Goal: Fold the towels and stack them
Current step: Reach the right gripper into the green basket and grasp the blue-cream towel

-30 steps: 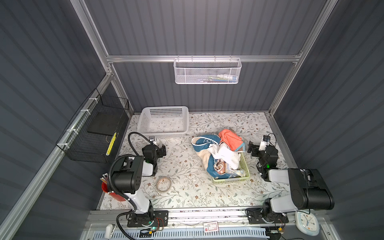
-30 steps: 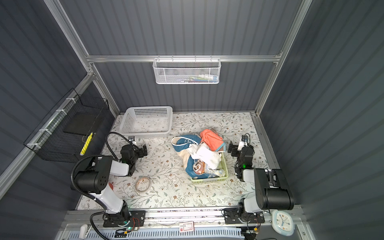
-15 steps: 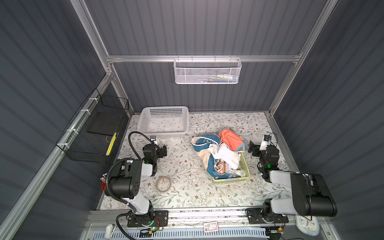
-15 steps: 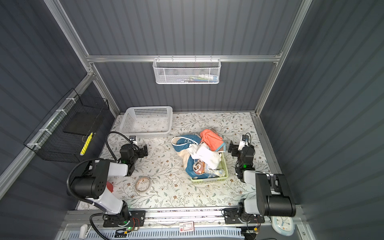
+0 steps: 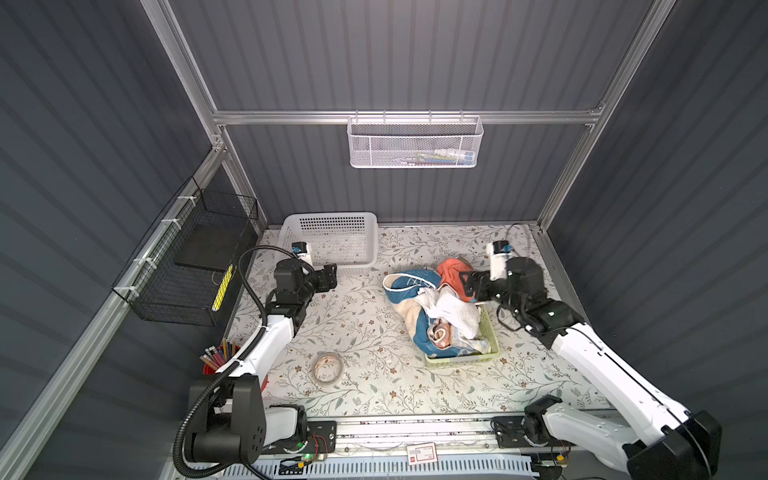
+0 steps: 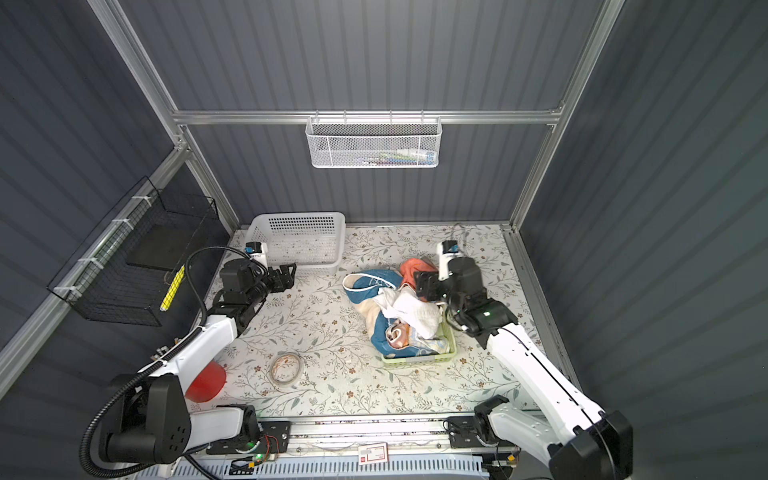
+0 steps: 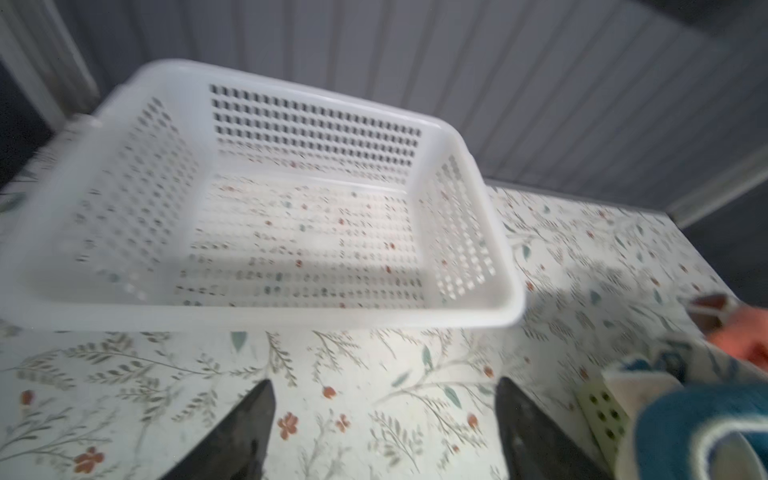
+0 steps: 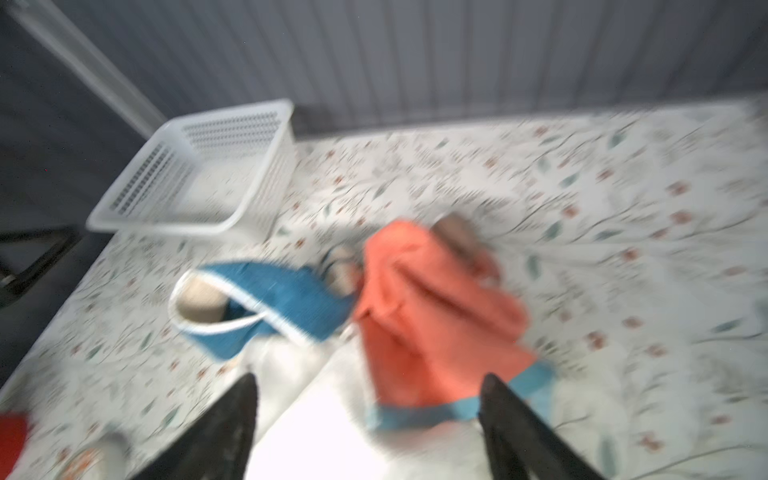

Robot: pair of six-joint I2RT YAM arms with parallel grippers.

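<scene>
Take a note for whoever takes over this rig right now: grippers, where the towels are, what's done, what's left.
Left gripper: open, holding nothing, beside the white basket.
Right gripper: open, at the coral towel, gripping nothing.
Towels: coral towel, blue towel and white towel heaped unfolded in and over the green basket.
Done: nothing folded. Left: fold and stack every towel.

Towels (image 6: 409, 309) heaped in green basket (image 6: 415, 360) (spilling leftward); right gripper (image 6: 420, 286) at them.
</scene>
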